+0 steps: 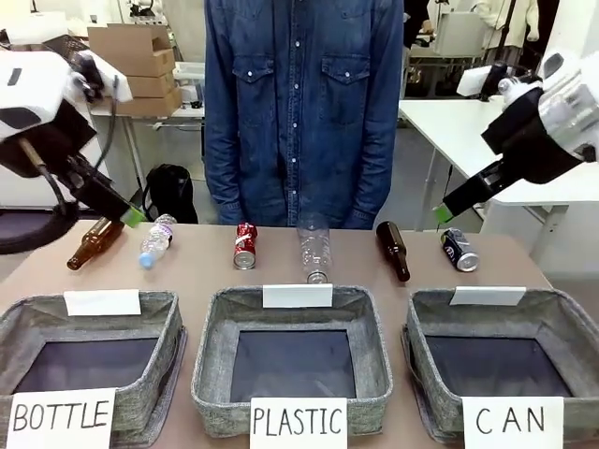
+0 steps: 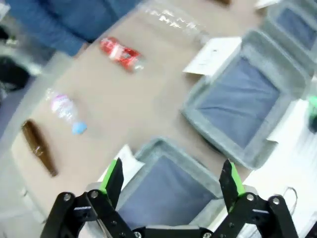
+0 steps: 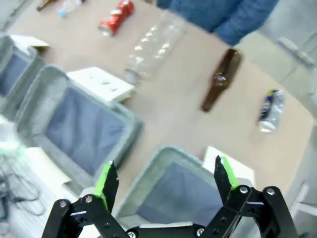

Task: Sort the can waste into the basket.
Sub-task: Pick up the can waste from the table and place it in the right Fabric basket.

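The crushed red can (image 1: 245, 245) lies on the table in front of the person, behind the middle basket. Far right on the table lies the black can (image 1: 460, 250), just behind the grey basket signed "CAN" (image 1: 432, 301). My left gripper (image 1: 133, 217) hangs open and empty above the table's left side; its wrist view has the red can (image 2: 121, 53) far ahead. Above the right side my right gripper (image 1: 444, 213) is open and empty too, over the CAN basket's rim (image 3: 163, 153), with the black can (image 3: 271, 110) ahead and the red can (image 3: 114, 17) far off.
Baskets signed "BOTTLE" (image 1: 150, 301) and "PLASTIC" (image 1: 217, 309) stand left and middle at the front. Behind them lie a brown bottle (image 1: 94, 243), a small plastic bottle (image 1: 156, 240), a large clear bottle (image 1: 315, 253) and a second brown bottle (image 1: 393, 250). A person (image 1: 299, 112) stands at the far edge.
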Robot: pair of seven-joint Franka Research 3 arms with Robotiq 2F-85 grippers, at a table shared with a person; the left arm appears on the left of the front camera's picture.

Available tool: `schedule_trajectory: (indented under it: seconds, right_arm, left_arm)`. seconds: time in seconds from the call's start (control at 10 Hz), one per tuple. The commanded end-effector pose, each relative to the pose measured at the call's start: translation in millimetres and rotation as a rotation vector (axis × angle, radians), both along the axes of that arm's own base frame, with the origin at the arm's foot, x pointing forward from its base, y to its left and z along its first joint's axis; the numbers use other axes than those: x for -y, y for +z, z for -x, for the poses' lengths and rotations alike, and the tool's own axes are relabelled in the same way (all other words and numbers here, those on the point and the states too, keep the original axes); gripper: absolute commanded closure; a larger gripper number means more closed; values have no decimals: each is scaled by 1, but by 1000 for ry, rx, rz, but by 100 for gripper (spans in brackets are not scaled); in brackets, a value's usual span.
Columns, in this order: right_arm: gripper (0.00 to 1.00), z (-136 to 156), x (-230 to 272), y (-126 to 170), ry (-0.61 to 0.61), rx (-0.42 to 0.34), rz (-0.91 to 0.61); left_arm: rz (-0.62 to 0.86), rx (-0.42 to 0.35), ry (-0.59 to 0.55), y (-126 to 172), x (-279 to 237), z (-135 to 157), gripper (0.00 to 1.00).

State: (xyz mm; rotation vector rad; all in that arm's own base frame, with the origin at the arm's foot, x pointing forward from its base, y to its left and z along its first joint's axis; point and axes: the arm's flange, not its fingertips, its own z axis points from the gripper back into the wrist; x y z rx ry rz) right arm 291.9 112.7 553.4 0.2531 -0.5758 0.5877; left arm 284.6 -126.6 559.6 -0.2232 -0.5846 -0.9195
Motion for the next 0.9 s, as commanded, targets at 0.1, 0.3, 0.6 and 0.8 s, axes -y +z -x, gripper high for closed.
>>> schedule_trajectory:
  seconds: [0.1, 0.3, 0.6, 0.8]
  right_arm:
    - [0, 7, 94, 18, -35, -437, -700]
    - [0, 6, 153, 9, -234, -661, -1034]
    - [0, 1, 190, -8, -317, -686, -1171]
    - [0, -1, 183, -10, -354, -586, -1152]
  left_arm:
    - [584, -585, -273, -8, -103, -34, 0]
    - [943, -653, -182, -34, -152, -49, 0]
    - [1327, -544, 2, -35, -185, -43, 0]
    - [1213, -514, 68, -22, -176, -41, 0]
